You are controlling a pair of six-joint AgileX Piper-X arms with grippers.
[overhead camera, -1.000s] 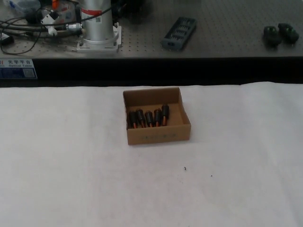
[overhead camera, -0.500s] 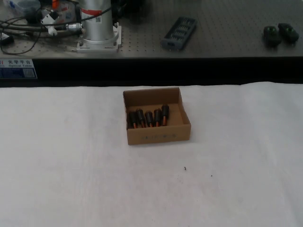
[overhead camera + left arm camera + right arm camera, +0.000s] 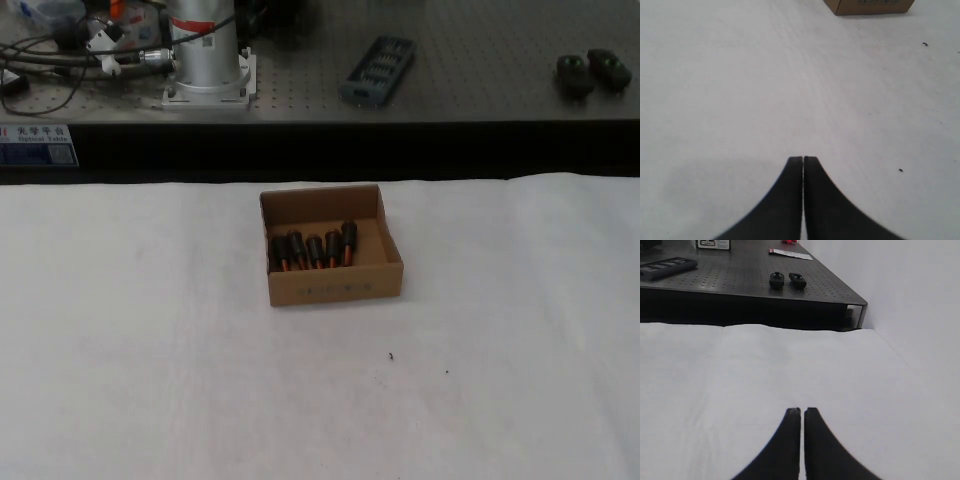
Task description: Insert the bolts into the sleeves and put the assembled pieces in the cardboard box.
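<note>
Beyond the open brown cardboard box point(image 3: 335, 287), past the white cloth point(image 3: 140, 360) it sits on, you have a dark perforated metal table point(image 3: 470, 95). That table carries a silver cylindrical post point(image 3: 203, 45), a blue-grey ridged rack point(image 3: 378, 68) and two black round knobs point(image 3: 593, 72). Five assembled pieces point(image 3: 313, 250), black sleeves with orange bolts, lie side by side inside the box. A few dark specks point(image 3: 925, 44) dot the cloth in front of it.

Since a second ago, box and pieces have not shifted.

Your left gripper point(image 3: 803, 161) hangs over bare cloth apart from the box, its fingertips pressed together on nothing. Your right gripper point(image 3: 802, 411) is likewise closed and empty, facing the dark table.
</note>
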